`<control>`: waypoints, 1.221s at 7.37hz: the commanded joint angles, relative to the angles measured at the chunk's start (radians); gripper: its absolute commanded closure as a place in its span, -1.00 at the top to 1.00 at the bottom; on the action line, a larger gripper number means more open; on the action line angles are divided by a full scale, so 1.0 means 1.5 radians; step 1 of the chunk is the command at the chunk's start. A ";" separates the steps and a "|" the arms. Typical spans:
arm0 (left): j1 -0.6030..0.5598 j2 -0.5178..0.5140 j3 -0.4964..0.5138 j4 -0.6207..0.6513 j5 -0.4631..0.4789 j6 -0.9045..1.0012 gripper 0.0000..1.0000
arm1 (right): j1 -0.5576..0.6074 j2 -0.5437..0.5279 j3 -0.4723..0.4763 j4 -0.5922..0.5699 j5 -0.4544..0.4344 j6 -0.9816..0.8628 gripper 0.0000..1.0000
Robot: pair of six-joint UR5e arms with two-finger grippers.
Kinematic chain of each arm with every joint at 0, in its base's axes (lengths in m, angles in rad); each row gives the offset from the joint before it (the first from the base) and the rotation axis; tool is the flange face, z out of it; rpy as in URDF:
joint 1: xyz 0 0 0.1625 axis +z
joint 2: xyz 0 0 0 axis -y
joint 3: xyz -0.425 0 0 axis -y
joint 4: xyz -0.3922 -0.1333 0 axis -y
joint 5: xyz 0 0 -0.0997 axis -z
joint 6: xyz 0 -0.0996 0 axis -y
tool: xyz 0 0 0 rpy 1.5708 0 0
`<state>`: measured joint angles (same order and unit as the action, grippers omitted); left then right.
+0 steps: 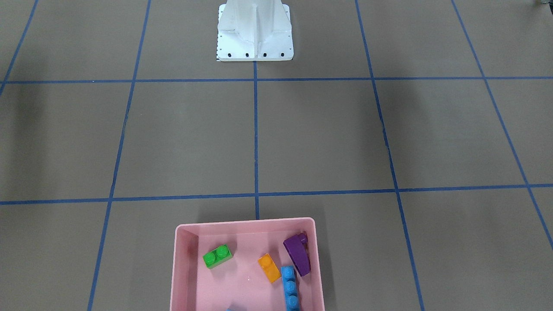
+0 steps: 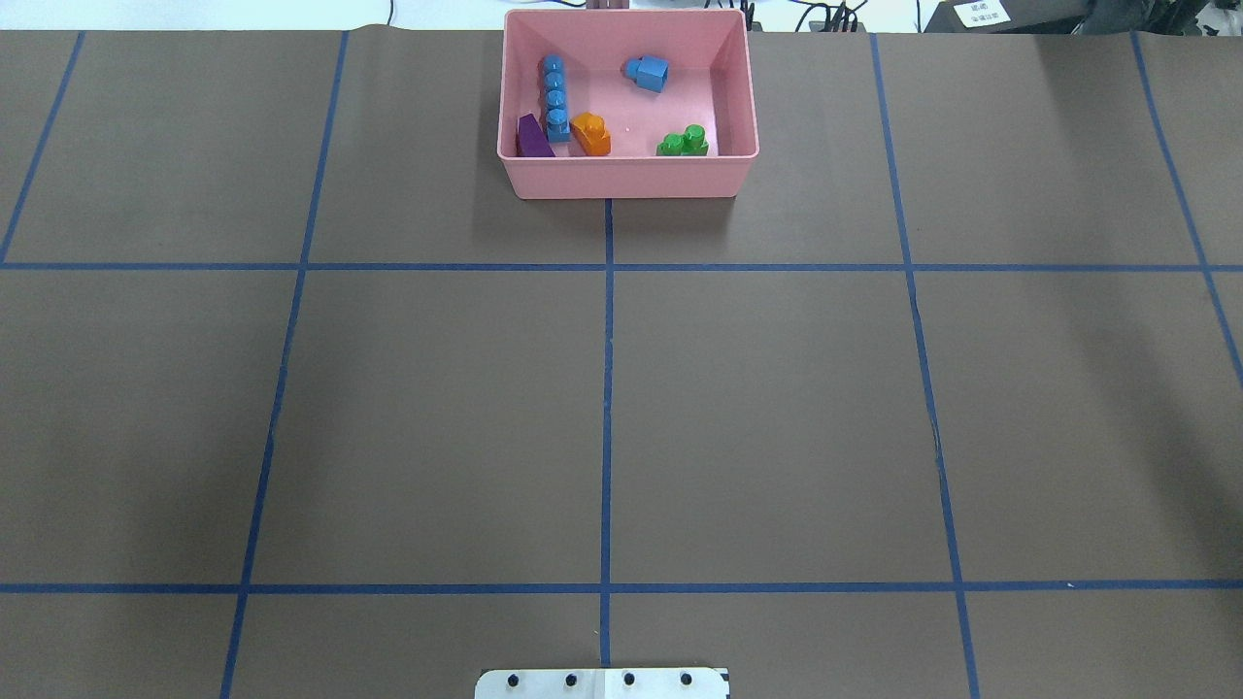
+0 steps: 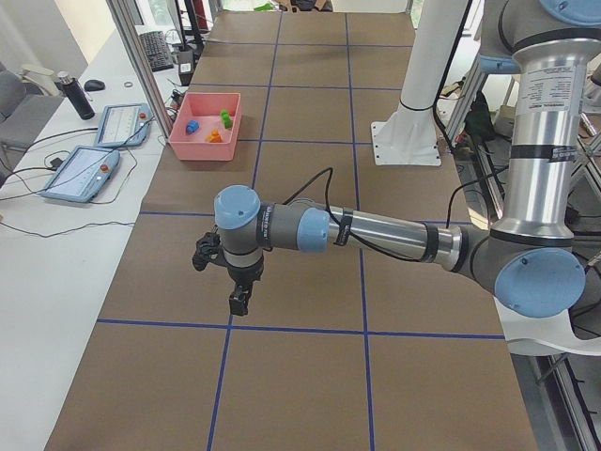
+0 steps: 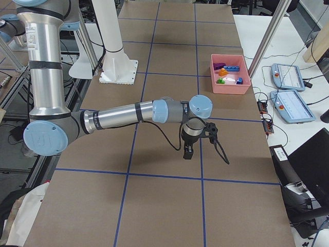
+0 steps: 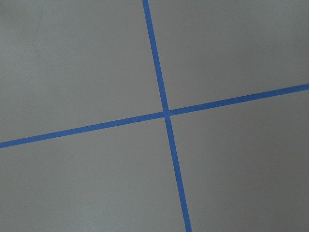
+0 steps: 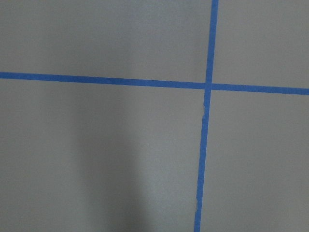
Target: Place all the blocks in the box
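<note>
The pink box (image 2: 626,184) stands at the table's far side, in the middle. All the blocks lie inside it: the long blue one (image 2: 555,97), the tiny blue one (image 2: 648,73), the orange one (image 2: 591,134), the purple wedge (image 2: 531,138) and the green one (image 2: 684,143). The front-facing view shows the box (image 1: 185,268) with the green (image 1: 217,256), orange (image 1: 269,268), purple (image 1: 297,255) and long blue (image 1: 290,288) blocks. My left gripper (image 3: 240,303) and right gripper (image 4: 188,152) hang above bare table, far from the box. I cannot tell whether either is open or shut.
The white robot base (image 1: 255,34) stands at the near middle edge of the table. Blue tape lines (image 2: 608,388) divide the brown table into squares. Both wrist views show only table and tape. Control tablets (image 3: 84,174) lie on a side table beyond the box.
</note>
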<state>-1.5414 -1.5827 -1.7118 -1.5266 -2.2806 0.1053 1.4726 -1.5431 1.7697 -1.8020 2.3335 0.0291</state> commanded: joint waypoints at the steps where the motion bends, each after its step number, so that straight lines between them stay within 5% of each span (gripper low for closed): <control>1: 0.001 0.019 -0.003 -0.023 -0.021 -0.007 1.00 | 0.000 -0.004 0.008 0.000 0.001 0.000 1.00; 9: 0.002 0.016 0.001 -0.054 -0.021 -0.006 1.00 | -0.002 -0.010 -0.009 0.000 0.012 0.002 1.00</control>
<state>-1.5391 -1.5573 -1.7189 -1.6072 -2.3116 0.0977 1.4704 -1.5585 1.7672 -1.8024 2.3539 0.0329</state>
